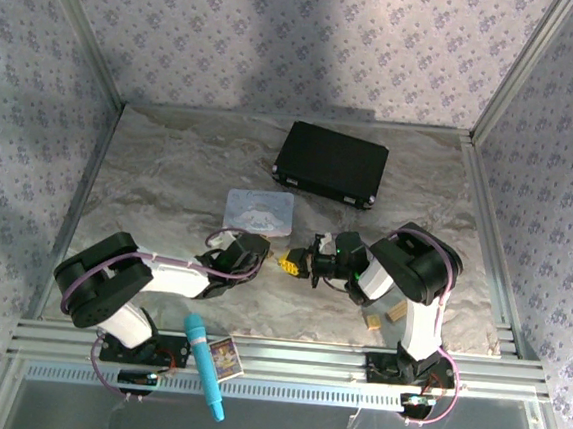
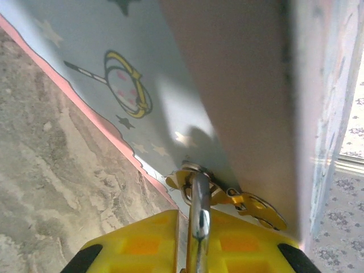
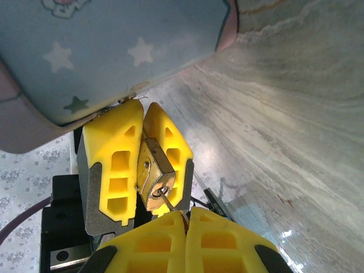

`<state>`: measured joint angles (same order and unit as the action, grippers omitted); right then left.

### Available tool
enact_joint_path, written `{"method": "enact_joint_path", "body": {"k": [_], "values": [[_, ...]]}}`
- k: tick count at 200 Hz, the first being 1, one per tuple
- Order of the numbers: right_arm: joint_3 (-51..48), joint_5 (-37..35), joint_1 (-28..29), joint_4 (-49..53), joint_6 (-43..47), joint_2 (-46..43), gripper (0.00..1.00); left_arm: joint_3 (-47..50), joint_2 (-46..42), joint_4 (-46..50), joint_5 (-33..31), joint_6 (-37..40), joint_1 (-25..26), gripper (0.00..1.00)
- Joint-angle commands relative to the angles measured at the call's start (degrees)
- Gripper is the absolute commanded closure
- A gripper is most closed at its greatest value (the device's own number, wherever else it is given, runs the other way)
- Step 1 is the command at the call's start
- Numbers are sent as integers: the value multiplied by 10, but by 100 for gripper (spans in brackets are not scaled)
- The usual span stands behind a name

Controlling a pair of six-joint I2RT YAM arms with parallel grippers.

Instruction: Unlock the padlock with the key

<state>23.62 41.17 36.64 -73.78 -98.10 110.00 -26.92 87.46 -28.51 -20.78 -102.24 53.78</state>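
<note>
One padlock [image 3: 154, 176], one key [image 3: 166, 200], one pastel tin [image 1: 259, 212], one black case [image 1: 331, 164], two tan blocks [image 1: 371, 320] [image 1: 396, 311]

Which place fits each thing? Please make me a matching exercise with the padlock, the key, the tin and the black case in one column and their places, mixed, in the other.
Things
1. padlock
2. key
3. tin
4. black case

Places
A. at the far side of the table
B. clamped between the fingers of the left gripper
C. one end at the padlock's keyhole, the other end in the right gripper
D. lying just beyond the two grippers

Right pairs: 1-B, 2-C, 3-D, 4-A
</note>
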Motion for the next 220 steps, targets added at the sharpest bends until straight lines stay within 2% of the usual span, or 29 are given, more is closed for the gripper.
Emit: {"method": "enact_joint_path", "body": {"k": [1,57,87,105,122,134,164,191,220], "values": [[25,-59,-5,-60,4,-1,100,-8,-24,-78,119,-17,27,100],[41,-57,19,-60,-1,-4,100,-33,-21,-23,113,-4,32,100],[13,-65,20,-55,9,-13,100,-33,-26,25,90,-11,33,100],[-18,-72,9,-56,19,-15,100,-45,-36,91,69,-1,30,94],[-34,-73,3,-45,31,-25,100,-50,-30,103,67,6,29,92],[-40,-75,3,-21,44,-40,100,-56,-18,104,74,9,29,89],[-61,-97,-4,66,95,-104,100,-70,11,127,81,11,29,76],[-67,-101,-20,203,153,-181,100,-70,29,126,85,4,32,73],[-48,-103,-30,342,217,-249,100,-75,27,143,84,8,35,61]]}}
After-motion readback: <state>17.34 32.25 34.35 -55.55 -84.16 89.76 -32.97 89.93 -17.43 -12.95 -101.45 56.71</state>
